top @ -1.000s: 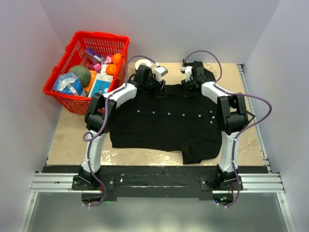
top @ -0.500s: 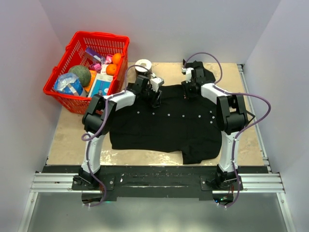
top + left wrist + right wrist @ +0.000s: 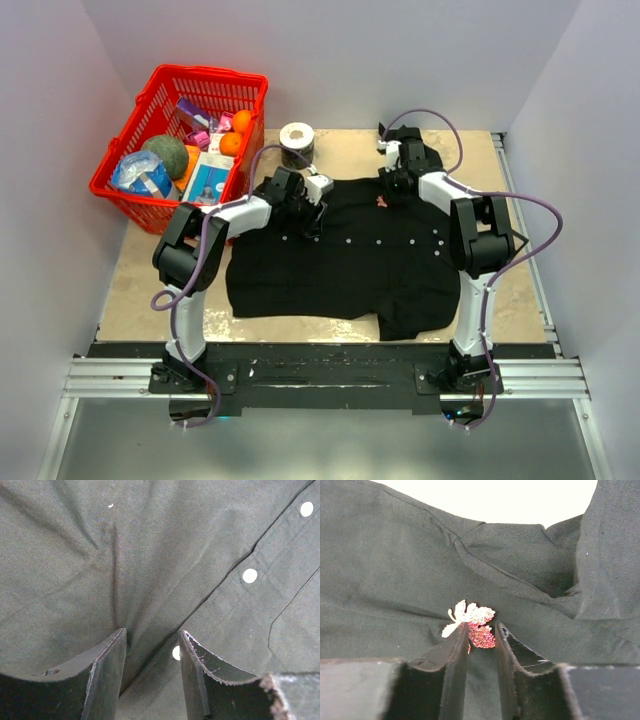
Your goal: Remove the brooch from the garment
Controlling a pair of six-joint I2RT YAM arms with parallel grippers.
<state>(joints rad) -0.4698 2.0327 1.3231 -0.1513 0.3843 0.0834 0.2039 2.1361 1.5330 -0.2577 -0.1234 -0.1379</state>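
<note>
The black shirt (image 3: 340, 255) lies spread flat on the table. The reddish-pink leaf brooch (image 3: 381, 201) is pinned near its far right, by the far sleeve. In the right wrist view the brooch (image 3: 479, 616) sits at my right gripper's (image 3: 481, 631) tips, and the jaws are closed to a narrow gap on its red lower lobe. My right gripper (image 3: 391, 187) is low on the cloth. My left gripper (image 3: 307, 212) rests on the shirt's upper left, open, with its fingertips (image 3: 118, 642) pressed into creased cloth beside white buttons (image 3: 249, 575).
A red basket (image 3: 128, 198) of groceries stands at the far left, partly off the board. A white tape roll (image 3: 296, 135) sits behind the shirt. White walls close in on both sides and the back.
My left gripper has moved from the far side edge down and toward me onto the shirt. The shirt's left part has shifted slightly toward me. The brooch now shows in the top view. The right arm has barely moved.
</note>
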